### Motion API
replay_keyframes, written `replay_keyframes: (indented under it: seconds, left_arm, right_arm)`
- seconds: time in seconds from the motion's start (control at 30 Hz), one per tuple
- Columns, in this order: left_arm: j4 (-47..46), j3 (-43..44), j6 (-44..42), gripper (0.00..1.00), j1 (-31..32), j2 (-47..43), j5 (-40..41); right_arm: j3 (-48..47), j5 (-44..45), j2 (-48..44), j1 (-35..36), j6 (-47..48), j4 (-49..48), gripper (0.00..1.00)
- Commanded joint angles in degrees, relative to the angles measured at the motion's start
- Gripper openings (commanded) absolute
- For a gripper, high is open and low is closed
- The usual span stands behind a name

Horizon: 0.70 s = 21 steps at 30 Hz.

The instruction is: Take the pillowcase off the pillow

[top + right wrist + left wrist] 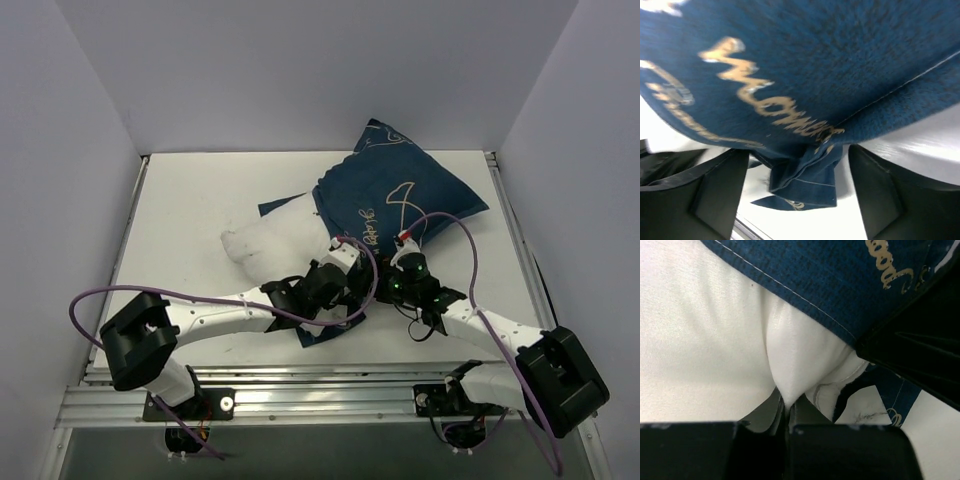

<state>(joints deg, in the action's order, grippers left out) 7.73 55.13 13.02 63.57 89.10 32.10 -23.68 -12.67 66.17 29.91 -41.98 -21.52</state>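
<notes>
At the near middle of the table, my left gripper is clamped tight on a fold of the pillow, with the white fabric drawn into the seam between its fingers. My right gripper stands wide, one finger on each side of a bunched hem of the pillowcase, and has hold of nothing yet. The navy cover sits over the far right part of the pillow. The bare white end sticks out toward the left, and the open hem lies just beside my two tools. I judge this the gripping step: one side is anchored, and the right must close on the loose hem alone, not the cushion beneath, then draw it toward the far right while the left holds firm. The tabletop is plain white and smooth, with pale panels on three sides and a metal rail along the near edge.
</notes>
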Motion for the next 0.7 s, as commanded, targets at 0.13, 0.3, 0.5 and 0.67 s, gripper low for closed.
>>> replay_keyframes:
  seconds: [0.13,0.3,0.5,0.67]
  left_arm:
    - [2.64,0.33,1.92,0.02,-1.43,-4.1,-1.25]
    - [6.42,0.41,2.63,0.02,-3.97,-8.14,0.77]
    - [22.29,3.13,7.1,0.02,-7.84,-16.75,2.61]
    - [32.78,5.07,9.66,0.02,-13.28,-27.72,1.74]
  right_arm:
    - [-0.04,-0.61,1.86,-0.9,1.8,-5.38,0.31]
    - [-3.91,1.15,-1.04,-5.19,4.79,0.67,0.0]
    - [-13.91,7.99,-2.54,-16.09,6.73,12.54,0.0]
    - [-21.39,11.44,-0.35,-29.52,5.59,18.08,0.0]
